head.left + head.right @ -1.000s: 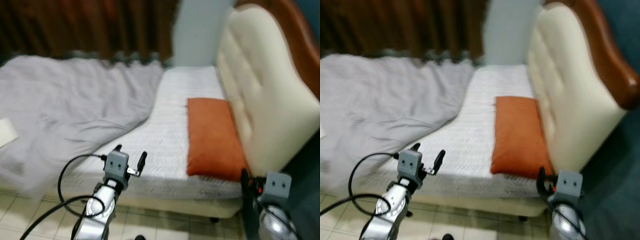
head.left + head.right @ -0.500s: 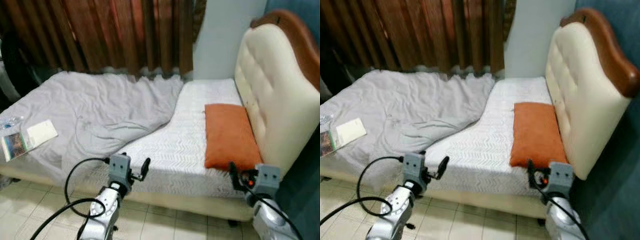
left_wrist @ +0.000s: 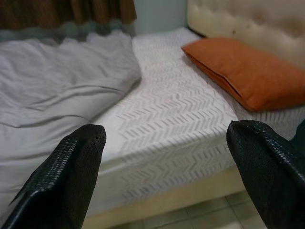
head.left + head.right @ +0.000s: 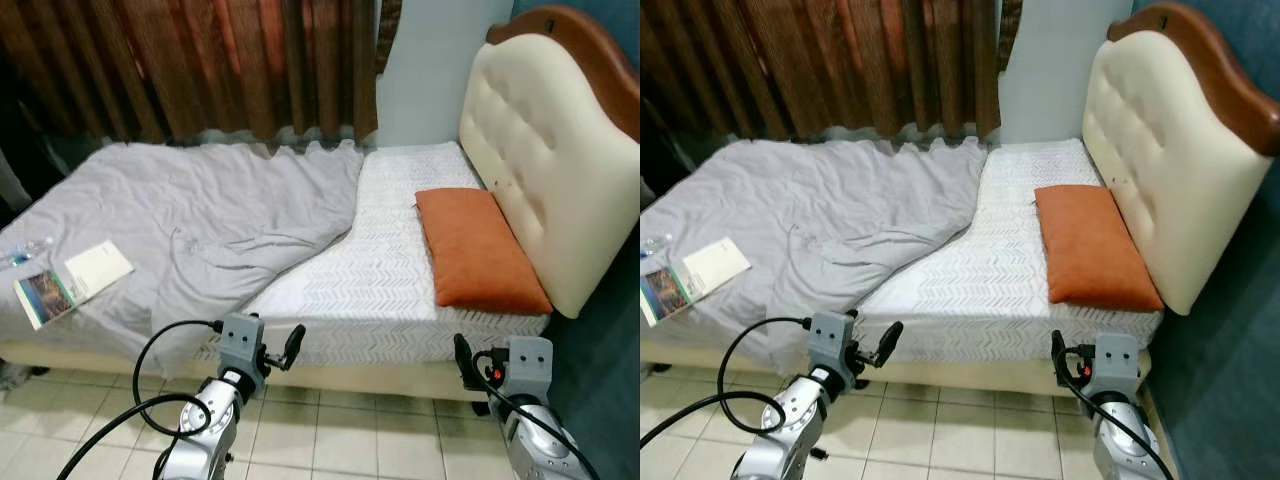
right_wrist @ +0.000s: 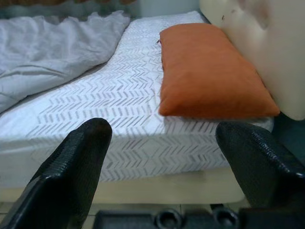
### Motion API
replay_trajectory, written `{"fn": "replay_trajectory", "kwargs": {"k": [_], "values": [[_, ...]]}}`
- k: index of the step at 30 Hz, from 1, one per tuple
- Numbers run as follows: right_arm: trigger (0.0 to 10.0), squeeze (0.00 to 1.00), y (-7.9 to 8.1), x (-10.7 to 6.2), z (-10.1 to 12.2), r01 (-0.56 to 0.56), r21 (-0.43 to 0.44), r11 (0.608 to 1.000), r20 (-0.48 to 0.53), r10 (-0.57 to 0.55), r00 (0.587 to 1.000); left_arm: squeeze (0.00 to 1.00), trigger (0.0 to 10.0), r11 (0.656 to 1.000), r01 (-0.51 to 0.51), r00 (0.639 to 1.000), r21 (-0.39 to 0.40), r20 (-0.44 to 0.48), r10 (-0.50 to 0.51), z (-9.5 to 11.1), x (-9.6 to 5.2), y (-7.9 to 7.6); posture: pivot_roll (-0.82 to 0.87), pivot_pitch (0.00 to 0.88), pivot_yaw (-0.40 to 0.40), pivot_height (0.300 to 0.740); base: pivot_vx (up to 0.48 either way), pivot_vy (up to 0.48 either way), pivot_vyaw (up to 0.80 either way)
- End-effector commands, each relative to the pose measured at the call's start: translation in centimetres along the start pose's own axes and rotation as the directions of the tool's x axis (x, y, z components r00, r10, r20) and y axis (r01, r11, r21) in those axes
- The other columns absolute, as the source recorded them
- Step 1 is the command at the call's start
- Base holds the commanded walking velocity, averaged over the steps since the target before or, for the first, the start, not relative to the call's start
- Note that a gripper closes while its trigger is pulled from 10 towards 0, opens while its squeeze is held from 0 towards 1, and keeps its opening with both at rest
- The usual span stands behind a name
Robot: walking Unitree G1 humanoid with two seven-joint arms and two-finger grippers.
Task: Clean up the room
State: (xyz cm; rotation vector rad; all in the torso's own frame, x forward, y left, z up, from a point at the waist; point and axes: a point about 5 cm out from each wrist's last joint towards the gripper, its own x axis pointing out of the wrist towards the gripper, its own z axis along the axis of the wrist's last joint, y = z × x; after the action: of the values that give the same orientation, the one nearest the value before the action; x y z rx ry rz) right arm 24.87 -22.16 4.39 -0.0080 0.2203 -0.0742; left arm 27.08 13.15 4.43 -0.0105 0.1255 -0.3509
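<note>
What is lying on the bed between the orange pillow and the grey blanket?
Nothing lies there. Between the orange pillow and the grey blanket, the left eye view shows a bare stretch of white sheet with a chevron pattern.

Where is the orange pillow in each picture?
Left eye view: the orange pillow lies on the right of the bed, against the cream headboard.
Right eye view: same spot, right of middle.
Left wrist view: upper right, beyond the left gripper.
Right wrist view: upper middle, past the right gripper.
Shared landmark: the cream headboard beside the pillow.
</note>
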Motion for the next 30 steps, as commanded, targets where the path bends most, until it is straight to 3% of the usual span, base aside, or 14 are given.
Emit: {"fn": "replay_trajectory", "kwargs": {"k": [1, 4, 7, 13, 14, 16, 22, 28, 30], "values": [[10.0, 0.00, 1.2, 0.0, 0.9, -0.075, 0.031, 0.997, 0.057, 0.073, 0.996, 0.00, 10.0, 0.999, -0.020, 0.999, 0.031, 0.038, 0.019, 0.6, -0.7, 0.6, -0.12, 0.000, 0.024, 0.740, 0.000, 0.480, -0.76], [10.0, 0.00, 1.5, -1.4, 1.6, -0.157, 0.067, 0.985, 0.114, 0.149, 0.982, 0.00, 10.0, 0.996, -0.053, 0.994, 0.071, 0.104, 0.045, 1.7, -2.6, 0.8, -0.11, 0.000, 0.018, 0.740, 0.000, 0.480, -0.79], [10.0, 0.00, 1.6, -3.2, 1.0, -0.198, 0.044, 0.979, 0.103, 0.193, 0.976, 0.00, 10.0, 0.993, -0.100, 0.989, 0.070, 0.113, 0.091, 1.7, -5.7, 1.5, -0.09, 0.000, 0.002, 0.740, 0.000, 0.480, -0.80], [10.0, 0.00, 0.5, -4.8, 0.5, -0.171, 0.035, 0.985, 0.090, 0.167, 0.982, 0.00, 10.0, 0.987, -0.144, 0.982, 0.067, 0.131, 0.135, 2.2, -8.2, 1.9, -0.07, 0.000, -0.014, 0.740, 0.000, 0.480, -0.80], [10.0, 0.00, -0.2, -6.3, 0.4, -0.171, 0.004, 0.985, 0.089, 0.170, 0.981, 0.00, 10.0, 0.983, -0.161, 0.983, 0.084, 0.108, 0.151, 1.7, -10.5, 1.7, -0.06, 0.000, -0.018, 0.740, 0.000, 0.480, -0.80], [10.0, 0.00, -0.5, -7.2, 0.0, -0.172, -0.020, 0.985, 0.072, 0.173, 0.982, 0.00, 10.0, 0.979, -0.191, 0.979, 0.078, 0.082, 0.184, 1.2, -11.7, 1.7, -0.06, 0.000, -0.018, 0.740, 0.000, 0.480, -0.80], [10.0, 0.00, 0.5, -7.0, -0.8, -0.212, -0.018, 0.977, 0.037, 0.213, 0.976, 0.00, 10.0, 0.965, -0.261, 0.964, 0.020, 0.063, 0.259, 0.9, -10.8, 2.4, -0.05, 0.000, -0.028, 0.740, 0.000, 0.477, -0.80], [10.0, 0.00, 0.1, -6.8, -0.1, -0.209, -0.002, 0.978, 0.041, 0.209, 0.977, 0.00, 10.0, 0.953, -0.303, 0.952, -0.009, 0.041, 0.303, 0.7, -11.2, 2.4, -0.05, 0.000, -0.034, 0.740, 0.000, 0.476, 0.00], [10.0, 0.00, -0.2, -6.9, -0.3, -0.207, 0.049, 0.977, 0.024, 0.206, 0.978, 0.00, 10.0, 0.938, -0.348, 0.937, -0.002, 0.028, 0.347, 0.5, -11.6, 2.3, -0.04, 0.002, -0.041, 0.740, 0.000, 0.476, 0.00]]}}
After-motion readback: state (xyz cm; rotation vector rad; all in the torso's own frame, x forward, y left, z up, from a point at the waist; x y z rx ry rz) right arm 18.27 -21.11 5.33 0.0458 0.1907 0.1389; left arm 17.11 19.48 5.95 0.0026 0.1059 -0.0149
